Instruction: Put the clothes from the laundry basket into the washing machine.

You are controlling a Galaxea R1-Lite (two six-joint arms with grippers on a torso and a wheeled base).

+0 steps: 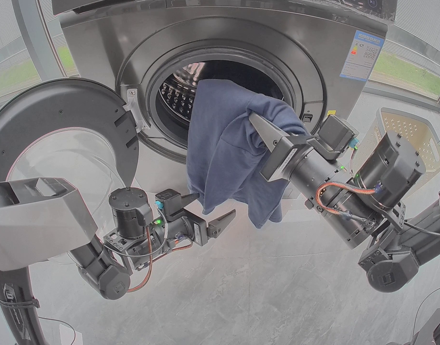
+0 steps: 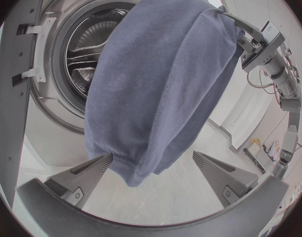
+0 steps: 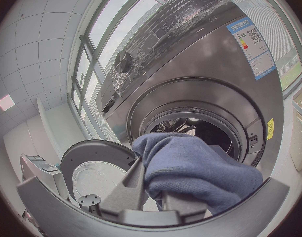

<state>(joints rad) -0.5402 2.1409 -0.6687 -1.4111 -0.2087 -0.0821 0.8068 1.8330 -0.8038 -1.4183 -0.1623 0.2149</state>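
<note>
A dark blue garment (image 1: 229, 149) hangs in front of the washing machine's round opening (image 1: 181, 92), held up by my right gripper (image 1: 253, 117), which is shut on its upper fold. In the right wrist view the cloth (image 3: 197, 168) is bunched over the fingers (image 3: 131, 185). The garment's lower edge (image 2: 124, 162) dangles between the wide-apart fingers of my left gripper (image 2: 151, 158), one fingertip (image 2: 105, 160) touching the hem. My left gripper (image 1: 213, 214) stands open, low and just below the cloth. The steel drum (image 2: 82, 56) shows behind it.
The machine's round door (image 1: 62, 130) is swung open to the left. A beige laundry basket (image 1: 416, 135) stands at the right beside the machine (image 1: 325, 53). Pale grey floor (image 1: 258, 283) lies below both arms.
</note>
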